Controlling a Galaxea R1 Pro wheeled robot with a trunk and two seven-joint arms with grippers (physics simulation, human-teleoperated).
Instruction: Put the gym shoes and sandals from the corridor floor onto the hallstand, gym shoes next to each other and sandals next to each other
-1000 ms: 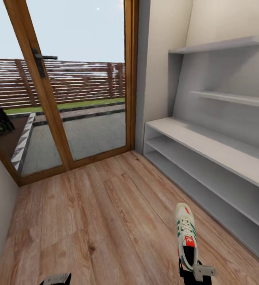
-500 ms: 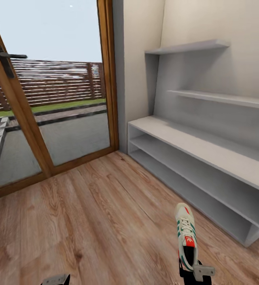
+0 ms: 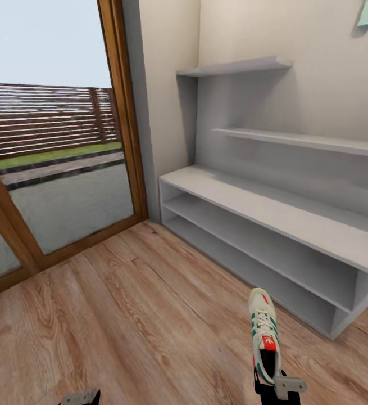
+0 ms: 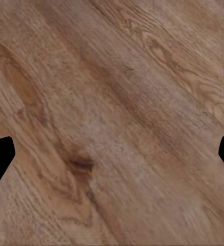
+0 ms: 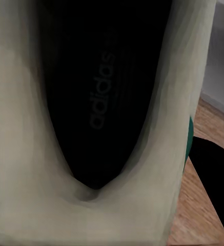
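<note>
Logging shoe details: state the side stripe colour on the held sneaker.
Green stripes on the cream-white gym shoe, clearest in the head view.

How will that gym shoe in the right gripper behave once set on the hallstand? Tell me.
The gym shoe probably keeps its shape: held at the heel by the right gripper, its toe juts out unsagging. It looks light. Its long, flat sole should sit steadily on the hallstand, unlikely to roll.
</note>
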